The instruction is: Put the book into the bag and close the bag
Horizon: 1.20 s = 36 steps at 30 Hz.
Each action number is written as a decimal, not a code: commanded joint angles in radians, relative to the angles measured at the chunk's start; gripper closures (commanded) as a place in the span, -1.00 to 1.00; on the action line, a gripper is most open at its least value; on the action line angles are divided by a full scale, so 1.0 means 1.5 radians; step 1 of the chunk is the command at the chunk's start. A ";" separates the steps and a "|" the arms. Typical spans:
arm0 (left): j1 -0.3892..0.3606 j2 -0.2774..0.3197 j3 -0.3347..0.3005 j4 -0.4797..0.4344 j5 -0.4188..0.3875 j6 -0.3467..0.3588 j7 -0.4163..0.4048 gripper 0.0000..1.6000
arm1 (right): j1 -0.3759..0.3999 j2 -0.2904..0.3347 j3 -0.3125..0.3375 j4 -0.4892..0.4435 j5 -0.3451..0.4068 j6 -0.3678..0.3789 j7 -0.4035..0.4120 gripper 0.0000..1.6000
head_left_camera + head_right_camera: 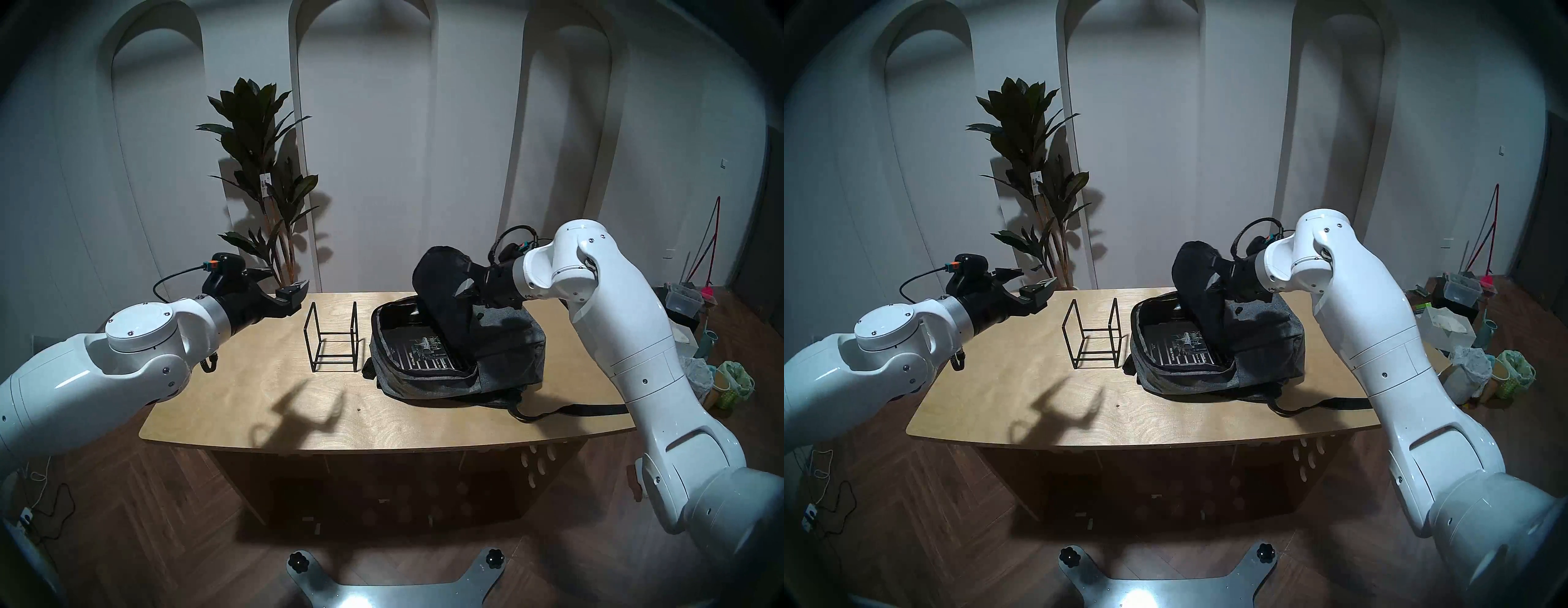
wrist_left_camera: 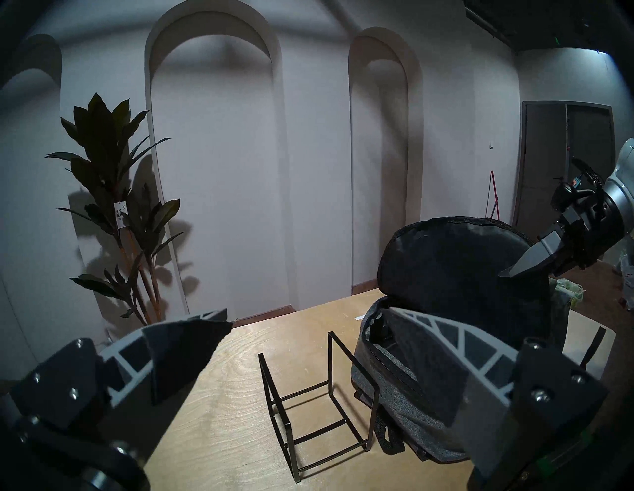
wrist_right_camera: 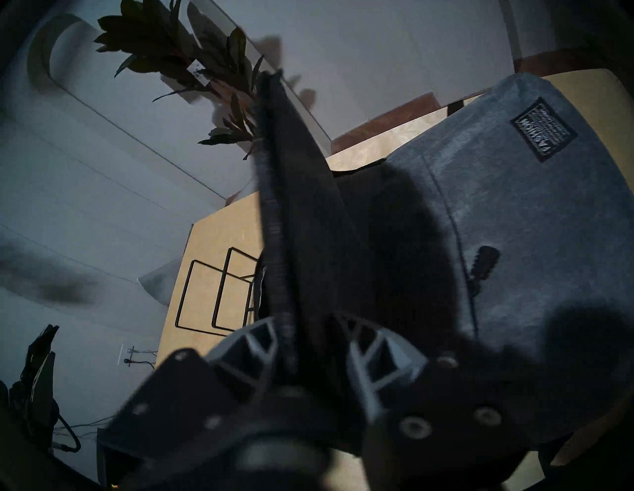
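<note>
- A grey backpack (image 1: 505, 361) lies flat on the right half of the wooden tabletop (image 1: 254, 407), nearer its far edge than its front edge, with a black strap trailing toward the right edge.
- The book (image 1: 428, 354), black with white stripes, already lies flat inside the open main compartment, cover up.
- The bag's black-lined flap (image 1: 441, 297) stands raised over the opening.
- The right gripper (image 3: 308, 329) has its fingers pressed together on the zippered edge of that flap, pinching the fabric between them, as the right wrist view shows.
- The left gripper (image 2: 308, 329) hovers spread wide over the left far part of the tabletop, holding and touching nothing.
- An empty black wire stand (image 1: 333, 339) sits near the middle of the tabletop, just left of the bag.
- The step in hand appears to be folding the flap down over the book.
- To do it well, the flap should likely be carried across and lowered so its zipper edge meets the lower zipper track evenly.
- The pinch should stay firm; thin fabric could slip out.
- The free gripper could steady the bag's body so it does not drag toward the stand.
</note>
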<state>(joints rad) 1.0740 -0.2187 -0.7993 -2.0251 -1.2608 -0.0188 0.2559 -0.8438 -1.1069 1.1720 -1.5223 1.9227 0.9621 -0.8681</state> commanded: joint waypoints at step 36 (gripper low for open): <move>0.013 -0.058 -0.053 0.135 0.040 -0.254 0.060 -1.00 | 0.035 -0.023 -0.219 -0.153 -0.327 -0.232 -0.097 -1.00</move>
<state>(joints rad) 1.1284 -0.2074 -0.8668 -1.8647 -1.2716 -0.3326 0.3466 -0.7355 -1.1825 0.8543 -1.7007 1.5443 0.7248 -1.0237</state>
